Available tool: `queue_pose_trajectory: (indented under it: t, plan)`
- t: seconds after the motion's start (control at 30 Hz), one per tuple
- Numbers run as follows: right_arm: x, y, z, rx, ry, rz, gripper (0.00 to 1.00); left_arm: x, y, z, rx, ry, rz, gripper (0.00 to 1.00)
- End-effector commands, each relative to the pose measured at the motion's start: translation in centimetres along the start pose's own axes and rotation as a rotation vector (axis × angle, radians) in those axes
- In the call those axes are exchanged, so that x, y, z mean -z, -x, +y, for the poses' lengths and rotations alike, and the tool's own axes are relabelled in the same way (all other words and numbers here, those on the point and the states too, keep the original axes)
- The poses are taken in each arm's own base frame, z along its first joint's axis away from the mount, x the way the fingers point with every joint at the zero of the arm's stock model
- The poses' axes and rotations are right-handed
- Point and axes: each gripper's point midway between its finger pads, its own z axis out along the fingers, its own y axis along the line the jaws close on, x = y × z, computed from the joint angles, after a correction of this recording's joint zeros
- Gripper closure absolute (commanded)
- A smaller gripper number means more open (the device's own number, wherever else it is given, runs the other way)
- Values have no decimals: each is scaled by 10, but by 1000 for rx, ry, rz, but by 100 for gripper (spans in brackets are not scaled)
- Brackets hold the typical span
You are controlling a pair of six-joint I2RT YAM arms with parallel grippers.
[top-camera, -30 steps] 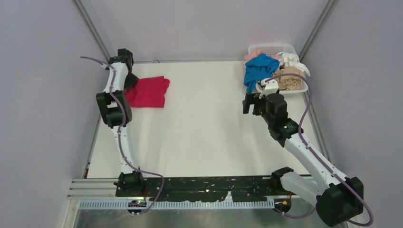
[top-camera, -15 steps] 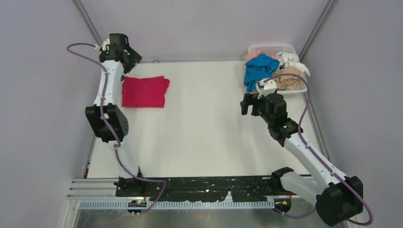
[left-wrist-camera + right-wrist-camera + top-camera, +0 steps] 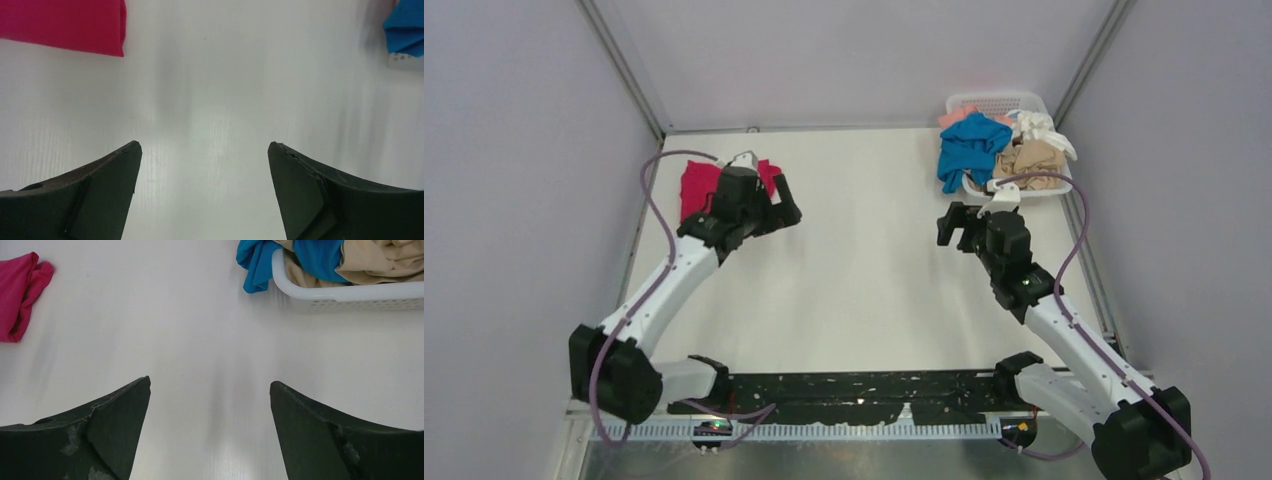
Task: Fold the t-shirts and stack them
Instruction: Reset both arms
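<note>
A folded magenta-red t-shirt (image 3: 692, 186) lies flat at the back left of the table, partly hidden under my left arm. It also shows at the top left of the left wrist view (image 3: 60, 22) and at the left edge of the right wrist view (image 3: 17, 290). My left gripper (image 3: 782, 215) hangs open and empty just right of it, over bare table (image 3: 202, 150). A blue t-shirt (image 3: 969, 145) spills over the basket's left side, with tan (image 3: 1030, 160), white (image 3: 1040, 125) and peach-pink (image 3: 955, 116) t-shirts crumpled beside it. My right gripper (image 3: 951, 228) is open and empty, near of the basket (image 3: 210, 387).
The white lattice basket (image 3: 997, 99) stands at the back right corner; its rim (image 3: 350, 292) shows in the right wrist view. Grey walls close in the table on the left, back and right. The black rail with the arm bases runs along the near edge.
The left arm has let go of the magenta-red t-shirt, lifted to the back left corner, then swung right and nearer, its jaws now wide. The right arm has barely shifted.
</note>
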Motion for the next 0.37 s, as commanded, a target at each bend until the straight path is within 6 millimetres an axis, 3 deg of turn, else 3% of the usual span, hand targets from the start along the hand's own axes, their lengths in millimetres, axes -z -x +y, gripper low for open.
queue_pose_trajectory:
  t: [0.0,0.13,0.23,0.33]
  plan:
    - [9,4,-3,-56,-14,-34,5,22,-6,-10,-14,-121,-150,0]
    - [14,-21,-8,-91,-16,-1,5,23,-53,2,0,-150,-92,1]
    - [15,-30,-12,-106,-21,-24,5,28,-63,8,2,-155,-90,0]
    - [19,-18,-6,-137,19,-91,5,36,-58,13,-1,-137,-122,0]
